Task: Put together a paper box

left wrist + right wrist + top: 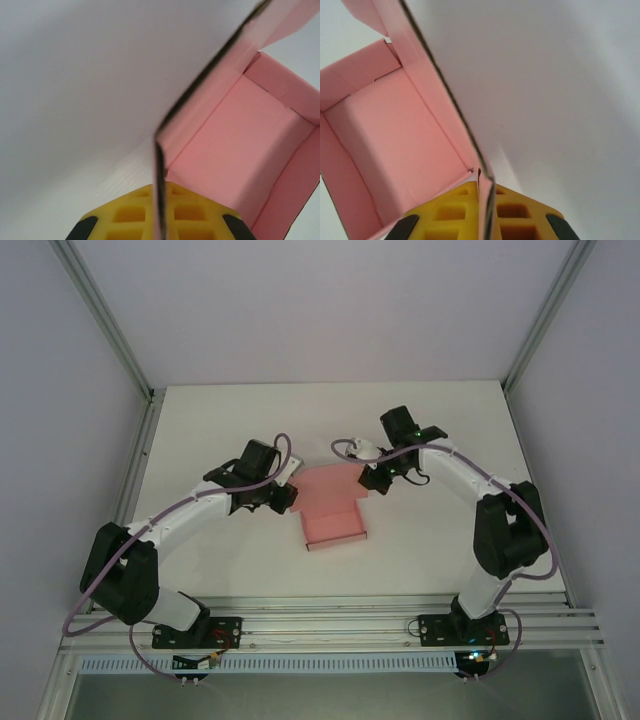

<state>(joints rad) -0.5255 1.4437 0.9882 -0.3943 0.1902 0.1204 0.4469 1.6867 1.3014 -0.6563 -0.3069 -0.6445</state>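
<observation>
treat the paper box point(330, 512) as light, thin card that likely creases or buckles if you squeeze or twist hard (it probably slides easily on the table point(440, 550) too). take it by the upright side walls, close to a fold, where it should be stiffest. the left gripper point(287, 498) is clamped on the left end of the far panel, the right gripper point(372, 478) on its right end. the box sits mid-table between them: pink, an open shallow tray at the near end, a flatter panel toward the far side.
</observation>
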